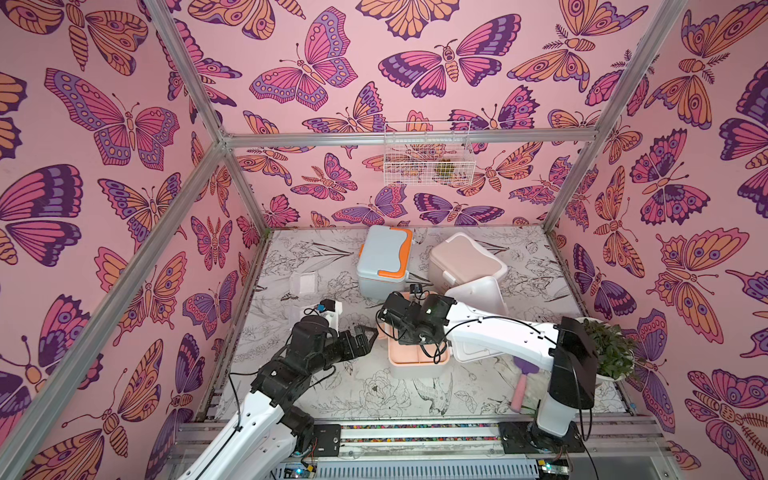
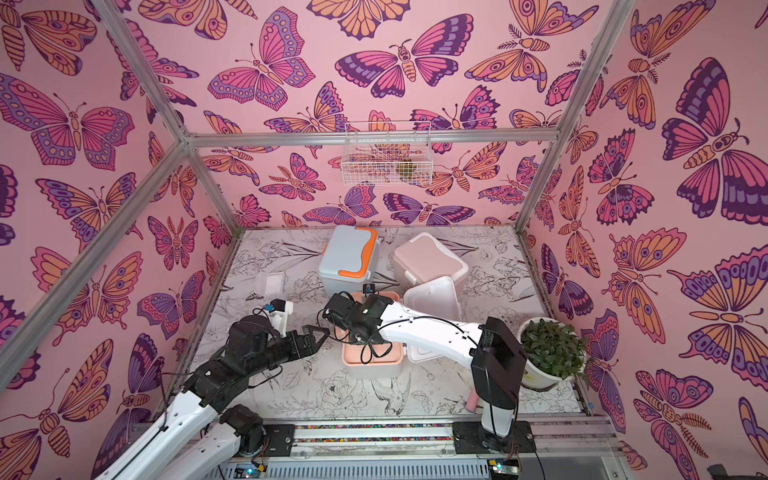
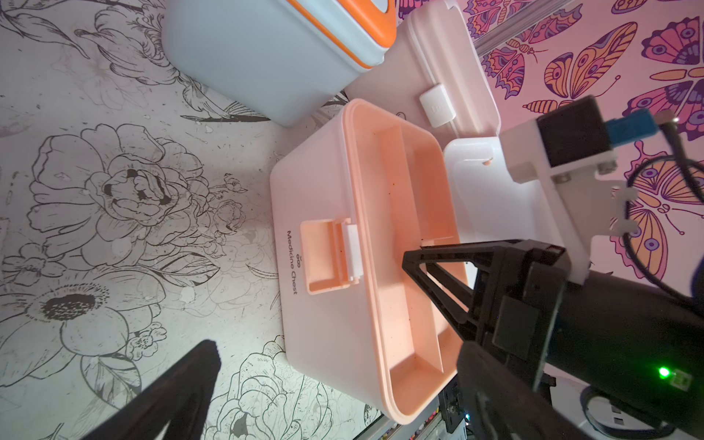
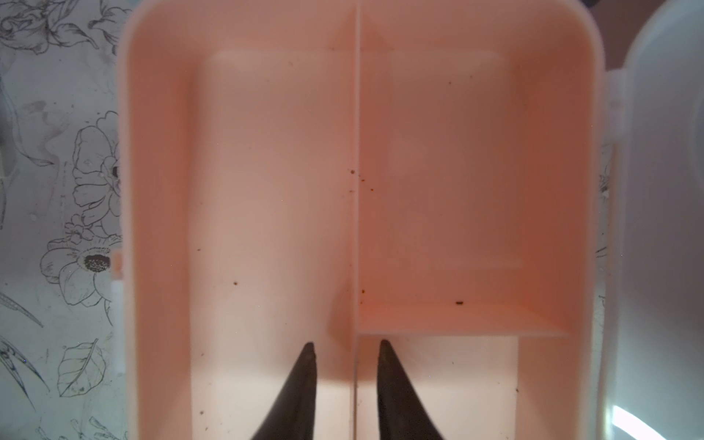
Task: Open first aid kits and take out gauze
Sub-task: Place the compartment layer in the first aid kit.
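The white first aid kit stands open, its lid (image 1: 478,299) thrown back and its peach tray (image 1: 417,362) (image 4: 274,190) showing only dark specks. My right gripper (image 4: 346,344) (image 1: 397,332) hangs open over the tray, one jaw on each side of the divider. Left of this kit, my left gripper (image 1: 370,338) (image 3: 339,346) is wide open and holds nothing. The blue kit (image 1: 384,259) and pink kit (image 1: 465,259) stand shut behind it. A clear gauze packet (image 1: 304,284) (image 2: 272,284) lies on the table at the far left.
A potted plant (image 1: 611,349) stands at the right edge beside the right arm. A purple brush with a pink handle (image 1: 521,382) lies under that arm. A wire basket (image 1: 428,153) hangs on the back wall.
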You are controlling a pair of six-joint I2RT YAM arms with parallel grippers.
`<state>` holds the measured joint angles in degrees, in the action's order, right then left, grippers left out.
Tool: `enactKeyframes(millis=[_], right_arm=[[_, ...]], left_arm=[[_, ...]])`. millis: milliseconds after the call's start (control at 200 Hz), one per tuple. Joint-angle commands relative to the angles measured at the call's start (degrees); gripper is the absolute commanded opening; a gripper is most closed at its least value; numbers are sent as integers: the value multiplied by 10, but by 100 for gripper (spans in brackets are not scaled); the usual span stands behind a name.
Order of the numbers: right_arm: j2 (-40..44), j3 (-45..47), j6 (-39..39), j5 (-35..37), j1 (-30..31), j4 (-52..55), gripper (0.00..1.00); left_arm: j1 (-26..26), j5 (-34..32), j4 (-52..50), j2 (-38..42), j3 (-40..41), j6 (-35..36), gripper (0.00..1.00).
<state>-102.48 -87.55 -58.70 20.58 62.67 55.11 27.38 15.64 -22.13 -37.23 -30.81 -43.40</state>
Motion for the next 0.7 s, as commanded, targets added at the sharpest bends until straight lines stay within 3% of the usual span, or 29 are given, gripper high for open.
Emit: enactKeyframes(millis=[0,110,275,376,541,696], right_arm=[[10,-36,18,14,3,41,48],[44,-39,25,44,3,59,68],[113,-28,68,108,-10,81,87],[169,3,114,87,-51,67,93],[272,95,186,-6,-162,8,100],[356,157,207,-43,-266,-6,99]], left_arm=[[-4,16,21,-1,10,-4,100],[-4,27,17,-5,5,1,99],[-3,56,9,-11,0,2,100],[-3,83,2,-20,-1,-1,100],[7,113,1,-40,-3,-16,100],[49,95,12,-50,-3,-33,100]])
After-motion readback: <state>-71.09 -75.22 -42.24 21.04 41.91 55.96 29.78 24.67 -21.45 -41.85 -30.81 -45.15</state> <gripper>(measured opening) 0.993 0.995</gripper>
